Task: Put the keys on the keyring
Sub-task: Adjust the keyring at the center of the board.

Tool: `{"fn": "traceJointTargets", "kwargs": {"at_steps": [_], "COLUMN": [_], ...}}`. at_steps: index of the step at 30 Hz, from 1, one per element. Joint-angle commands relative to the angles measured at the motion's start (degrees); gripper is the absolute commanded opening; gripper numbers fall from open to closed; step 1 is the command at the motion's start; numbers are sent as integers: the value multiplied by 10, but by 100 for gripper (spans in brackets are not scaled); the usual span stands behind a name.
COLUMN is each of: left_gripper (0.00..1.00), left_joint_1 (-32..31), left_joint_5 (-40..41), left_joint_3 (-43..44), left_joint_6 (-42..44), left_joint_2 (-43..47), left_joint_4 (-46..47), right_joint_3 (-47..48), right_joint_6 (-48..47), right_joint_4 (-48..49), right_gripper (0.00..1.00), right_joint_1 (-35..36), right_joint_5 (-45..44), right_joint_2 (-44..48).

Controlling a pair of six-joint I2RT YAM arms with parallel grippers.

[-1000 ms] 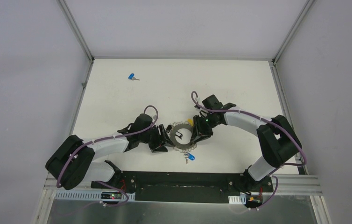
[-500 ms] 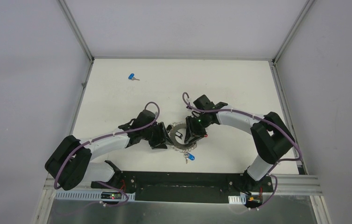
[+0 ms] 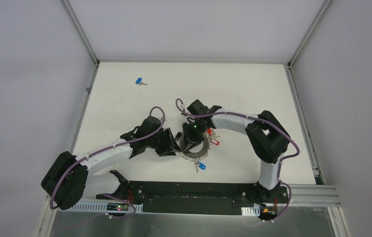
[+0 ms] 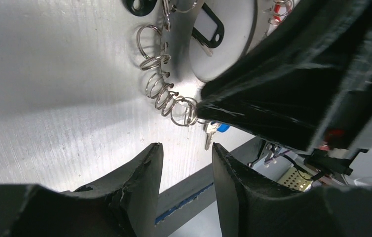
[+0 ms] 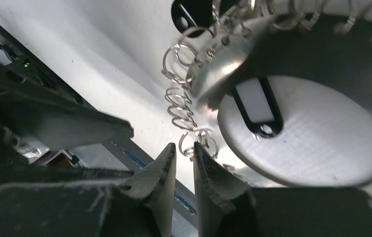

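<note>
Grey metal keyring [image 3: 201, 151] flat on counter [image 3: 253, 89], flanked by both tools. Left tool [image 4: 186, 153] at keyring's left rim: narrow gap, nothing in it. Right tool [image 5: 184, 148] over keyring's top edge, nearly closed; cannot tell if gripping anything. Loose blue key [image 3: 140, 81] well beyond keyring, far-left. Advice: pin keyring steady, thread key slowly through one split loop [image 4: 155, 88]. Loop openings blurred, hard to make out. Keyring's far rim hidden under right arm [image 3: 233, 121].

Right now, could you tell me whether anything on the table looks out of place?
One blue-headed key lies alone near the far left corner of the table, well away from the keyring at the near middle.
</note>
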State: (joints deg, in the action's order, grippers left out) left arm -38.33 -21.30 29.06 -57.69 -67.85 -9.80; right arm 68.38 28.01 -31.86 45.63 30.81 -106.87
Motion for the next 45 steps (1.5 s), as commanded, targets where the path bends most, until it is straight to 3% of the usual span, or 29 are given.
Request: {"fn": "traceJointTargets", "kwargs": {"at_steps": [1,7,18,32,45], "left_gripper": [43,44,46,45,45], "left_joint_1": [-6,-6,-6,-6,-9], "left_joint_5": [31,39,35,17,19], "left_joint_3": [-15,-30,-24,-20,-27], "left_joint_6": [-4,-13,-10,-5,-6], "left_joint_2": [45,62,49,35,41], "left_joint_4": [-12,-14,-14,-6,0], "right_joint_3": [44,28,-22,-41,-17], "right_joint_6": [-4,-9,-8,-9,18], "right_joint_4": [-17,-21,-9,-14,18], "right_gripper": [19,17,31,30,29], "right_joint_1": [17,20,20,19,19], "right_joint_5": [-14,-24,-11,-14,14], "right_joint_2": [-25,-17,11,59,19]}}
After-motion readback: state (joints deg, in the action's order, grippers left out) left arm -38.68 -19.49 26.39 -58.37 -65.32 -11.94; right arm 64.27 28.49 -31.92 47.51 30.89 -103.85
